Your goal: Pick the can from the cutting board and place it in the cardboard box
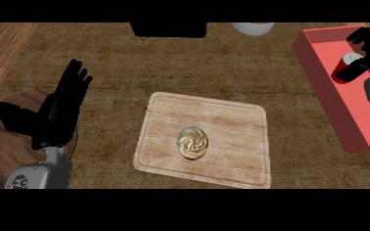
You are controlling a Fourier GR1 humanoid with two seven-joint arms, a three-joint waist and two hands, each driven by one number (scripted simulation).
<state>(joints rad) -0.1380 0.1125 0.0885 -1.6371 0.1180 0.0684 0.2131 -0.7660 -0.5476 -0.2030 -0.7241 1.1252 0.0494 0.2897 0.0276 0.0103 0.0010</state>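
A dark red can (350, 70) with a pale top lies tilted over the inside of the red open box (329, 85) at the right edge. My right hand (359, 36) is mostly cut off by the edge; black fingers show above the can and a thumb below, curled round it. The wooden cutting board (217, 117) lies mid-counter and carries only a round swirled pastry (192, 143). At the left my left hand (63, 103) rests open, fingers straight and pointing up, far from the board's contents.
A black block (168, 29) and a white bowl (253, 28) stand at the counter's far edge. A round brown object (16, 144) lies under my left forearm at the left edge. Bare counter runs between the board and the box.
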